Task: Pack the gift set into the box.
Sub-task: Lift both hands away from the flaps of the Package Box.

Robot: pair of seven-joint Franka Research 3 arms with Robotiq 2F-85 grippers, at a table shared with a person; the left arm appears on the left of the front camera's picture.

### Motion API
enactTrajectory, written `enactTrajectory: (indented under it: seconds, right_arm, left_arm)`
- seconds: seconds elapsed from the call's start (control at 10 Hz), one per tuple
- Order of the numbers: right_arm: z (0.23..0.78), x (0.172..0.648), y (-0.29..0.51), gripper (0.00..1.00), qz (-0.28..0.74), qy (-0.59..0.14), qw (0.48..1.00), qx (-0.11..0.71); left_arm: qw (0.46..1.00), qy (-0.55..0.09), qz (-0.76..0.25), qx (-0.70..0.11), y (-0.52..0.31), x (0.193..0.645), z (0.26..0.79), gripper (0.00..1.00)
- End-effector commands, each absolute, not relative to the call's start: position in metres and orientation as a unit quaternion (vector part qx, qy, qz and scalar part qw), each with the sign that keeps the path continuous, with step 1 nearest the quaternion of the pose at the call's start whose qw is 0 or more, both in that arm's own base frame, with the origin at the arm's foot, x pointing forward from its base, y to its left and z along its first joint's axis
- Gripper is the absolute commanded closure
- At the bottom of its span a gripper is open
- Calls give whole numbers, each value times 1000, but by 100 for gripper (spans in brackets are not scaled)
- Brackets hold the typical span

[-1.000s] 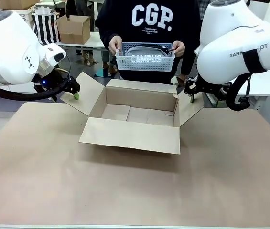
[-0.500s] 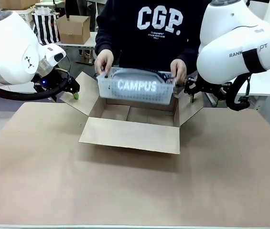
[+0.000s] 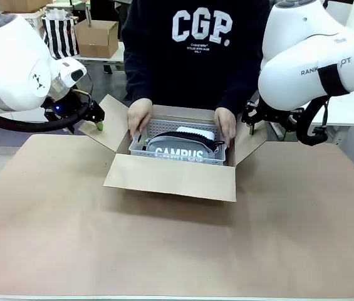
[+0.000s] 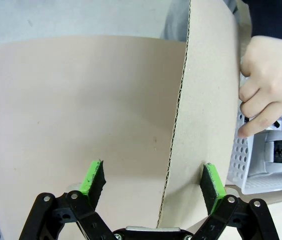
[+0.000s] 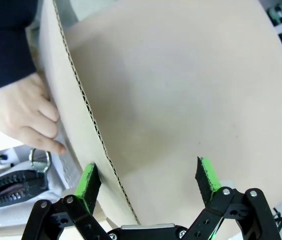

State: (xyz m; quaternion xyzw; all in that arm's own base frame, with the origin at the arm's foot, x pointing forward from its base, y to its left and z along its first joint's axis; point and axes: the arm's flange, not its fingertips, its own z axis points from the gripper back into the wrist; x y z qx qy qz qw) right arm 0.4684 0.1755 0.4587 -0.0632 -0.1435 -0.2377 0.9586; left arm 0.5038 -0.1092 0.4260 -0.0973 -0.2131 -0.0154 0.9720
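Gift set [image 3: 180, 149] is down inside the box [image 3: 170, 180], long axis left-right, CAMPUS lettering facing the robot, the person's hands [image 3: 140, 118] gripping both ends. The left fingers [image 4: 95, 181] spread wide astride the left flap [image 4: 208, 100]. The right fingers [image 5: 206, 174] spread wide astride the right flap [image 5: 81, 132].

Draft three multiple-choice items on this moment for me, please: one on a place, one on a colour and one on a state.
1. Where is the gift set?
A. In the box.
B. Behind the box.
C. Above the person's shoulders.

2. What colour is its "CAMPUS" lettering?
A. Red.
B. White.
C. Yellow.

3. How do the left gripper's jaws stand?
A. Shut on the gift set.
B. Shut on nothing.
C. Open, astride the edge of a box flap.

Answers:
1 A, it sits low between the box walls.
2 B, it reads white on a dark ground.
3 C, the green pads stand wide apart with the flap's edge between them.
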Motion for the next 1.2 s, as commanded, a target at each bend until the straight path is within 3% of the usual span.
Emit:
enactTrajectory:
  seconds: [0.0, 1.1]
  right_arm:
    - [461, 472, 177, 0, -241, -146, 957, -67]
    - [461, 472, 177, 0, -241, -146, 957, -67]
  left_arm:
    - [972, -217, -12, -91, -108, 502, 427, 0]
    - [972, -217, -12, -91, -108, 502, 427, 0]
